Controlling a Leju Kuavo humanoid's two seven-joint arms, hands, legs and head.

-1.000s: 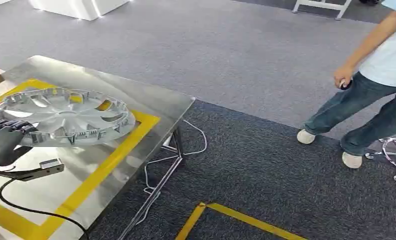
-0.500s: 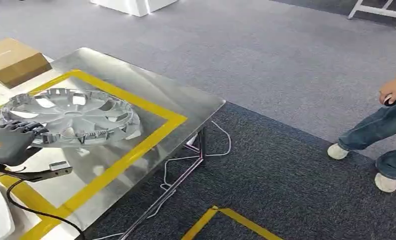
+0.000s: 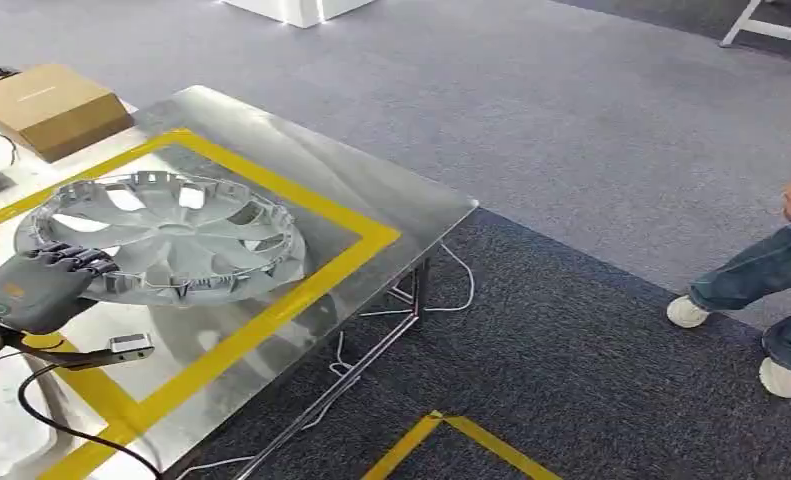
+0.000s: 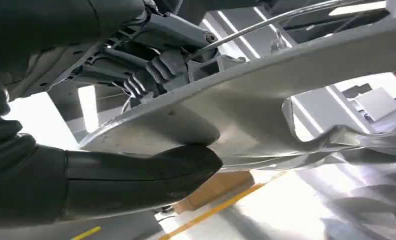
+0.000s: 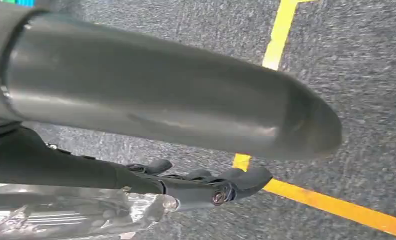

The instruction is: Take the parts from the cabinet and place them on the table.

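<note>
**Head view: wheel cover held at the bench, release pending**

Head view footage shows a silver plastic wheel cover with curved spokes (image 3: 161, 235) held by its near rim in the left hand (image 3: 33, 285). The dark fingers (image 3: 71, 256) are curled over the edge, and in the left wrist view the thick grey thumb (image 4: 140, 172) is pressed against the underside of the cover (image 4: 266, 100), so the rim is pinched from both sides. The cover is seen over the polished steel bench (image 3: 391, 195), inside the rectangle marked by yellow tape (image 3: 301, 290). Its disc is carried nearly flat, slightly tilted, with the clip-lined inner side turned upward. Being round, it has no long axis; its broad plane is roughly parallel to the bench top. Whether the far rim is already touching the steel cannot be told.

The right hand (image 5: 206, 182) is seen in the right wrist view hanging over grey carpet (image 5: 366, 75); its fingers appear lightly curled with nothing in them, though whether it is fully clenched cannot be told.

The placing step is judged to be in hand, close to its end. The next move is judged to call for the cover to be lowered until it lies flat inside the tape, then for the fingers and thumb to be parted and drawn clear without the rim being dragged.

A brown cardboard box (image 3: 46, 105) is seen on the far side of the bench, and a person's legs in blue jeans (image 3: 761, 275) well apart on the carpet.
</note>
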